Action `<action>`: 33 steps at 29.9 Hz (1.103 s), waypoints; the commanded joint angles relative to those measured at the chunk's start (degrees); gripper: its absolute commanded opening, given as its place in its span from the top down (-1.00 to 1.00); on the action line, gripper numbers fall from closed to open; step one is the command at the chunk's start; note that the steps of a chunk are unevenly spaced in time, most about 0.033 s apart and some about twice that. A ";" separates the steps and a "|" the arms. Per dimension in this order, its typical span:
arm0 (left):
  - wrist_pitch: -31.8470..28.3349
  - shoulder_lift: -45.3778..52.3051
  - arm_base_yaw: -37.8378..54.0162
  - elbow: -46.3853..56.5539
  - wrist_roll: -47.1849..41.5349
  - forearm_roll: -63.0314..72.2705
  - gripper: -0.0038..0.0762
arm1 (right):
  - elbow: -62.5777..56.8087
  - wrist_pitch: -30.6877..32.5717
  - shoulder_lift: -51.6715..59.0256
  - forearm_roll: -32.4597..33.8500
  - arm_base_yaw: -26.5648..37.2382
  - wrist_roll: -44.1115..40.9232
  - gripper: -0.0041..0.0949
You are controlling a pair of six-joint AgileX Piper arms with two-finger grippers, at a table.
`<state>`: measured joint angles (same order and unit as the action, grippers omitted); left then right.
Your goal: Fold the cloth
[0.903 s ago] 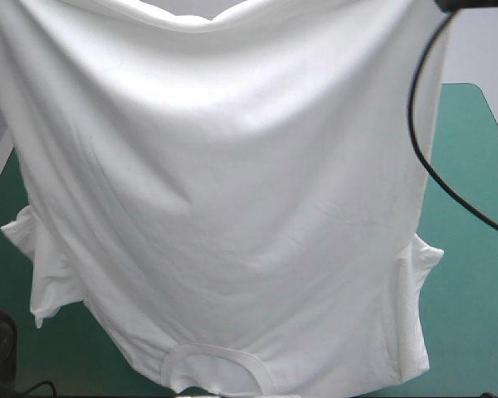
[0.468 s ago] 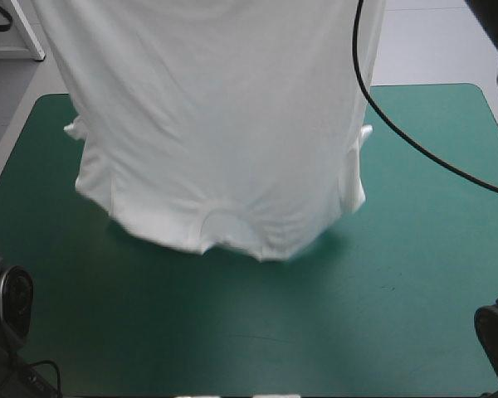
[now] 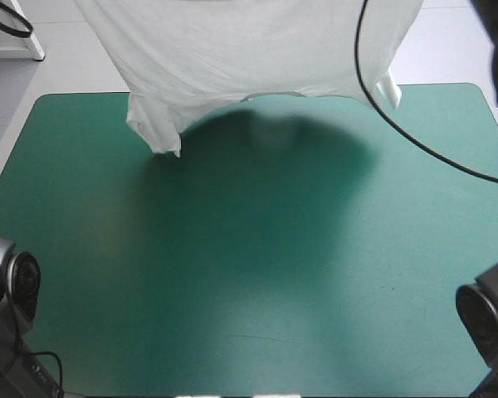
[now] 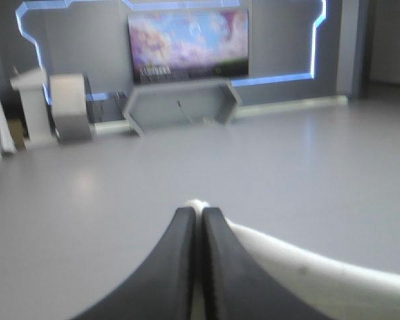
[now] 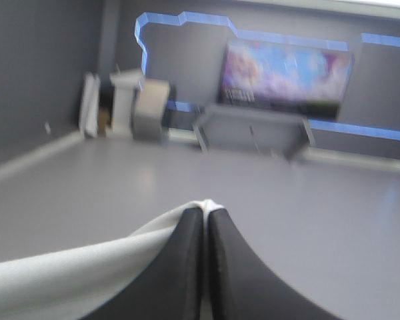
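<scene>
The left claw (image 4: 197,215) and right claw (image 5: 205,208) pinch the T-shirt (image 3: 249,41). It hangs beneath them, spread arm to arm, over the far edge of the tabletop (image 3: 249,290).

I count one white short-sleeved cloth T-shirt (image 3: 249,41) in the high view. It has two sleeves: a left-side sleeve (image 3: 153,124) toward the table's left edge and a right-side sleeve (image 3: 388,87) toward its right edge. There is one table (image 3: 249,290), under a single teal-green cover. I count two grippers, one in each wrist view: the left gripper (image 4: 197,212) and the right gripper (image 5: 205,212). Each has two broad black curved fingers (image 4: 180,267), four fingers in all. Each pair is pressed tip to tip on one white fold of that same T-shirt, which makes two pinched folds.
</scene>
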<state>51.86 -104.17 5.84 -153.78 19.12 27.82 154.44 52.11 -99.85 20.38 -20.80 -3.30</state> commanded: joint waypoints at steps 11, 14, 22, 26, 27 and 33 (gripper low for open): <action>21.16 -16.96 -5.81 7.51 -9.37 -10.69 0.92 | -12.43 19.34 -15.01 -8.35 3.49 -6.05 0.96; 22.06 -17.20 -7.90 12.19 -10.33 -14.46 0.92 | -19.27 19.34 -14.11 -10.58 3.38 -5.93 0.96; 21.79 -6.61 -9.94 36.28 -6.98 -14.86 0.92 | -50.86 17.22 2.31 -11.46 1.63 -6.74 0.95; 21.01 4.15 -9.85 50.45 -5.89 -15.12 0.92 | -63.80 18.51 11.78 -11.09 1.63 -7.58 0.96; 21.30 6.92 -9.85 54.06 -5.40 -14.77 0.92 | -66.96 19.36 14.22 -11.31 1.63 -7.58 0.96; 22.01 22.97 -9.85 74.94 -5.02 -15.84 0.92 | -84.73 19.36 28.44 -16.08 1.63 -6.87 0.96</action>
<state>71.23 -89.66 -3.92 -84.79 13.95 11.82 74.74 70.99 -78.30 5.29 -19.26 -10.71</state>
